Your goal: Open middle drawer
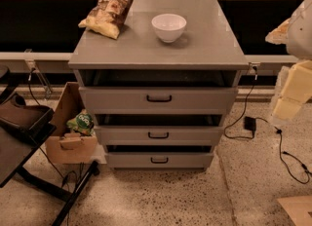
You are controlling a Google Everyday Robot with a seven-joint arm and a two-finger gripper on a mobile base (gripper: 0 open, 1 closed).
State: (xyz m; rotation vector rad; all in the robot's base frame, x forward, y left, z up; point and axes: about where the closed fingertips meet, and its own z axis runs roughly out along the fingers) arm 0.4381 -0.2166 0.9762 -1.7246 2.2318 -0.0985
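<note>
At the right edge of the view, you find the gripper (291,96), a pale blurred shape beside the cabinet (204,49). It is open. Left of the gripper and lower, well apart from it, sits the middle drawer (122,135). Up and left of the gripper, a bowl (168,27) and a chip bag (109,11) rest on the cabinet.

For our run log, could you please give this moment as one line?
hand: right edge, away from cabinet | middle drawer: untouched | on top: bowl, chip bag
</note>
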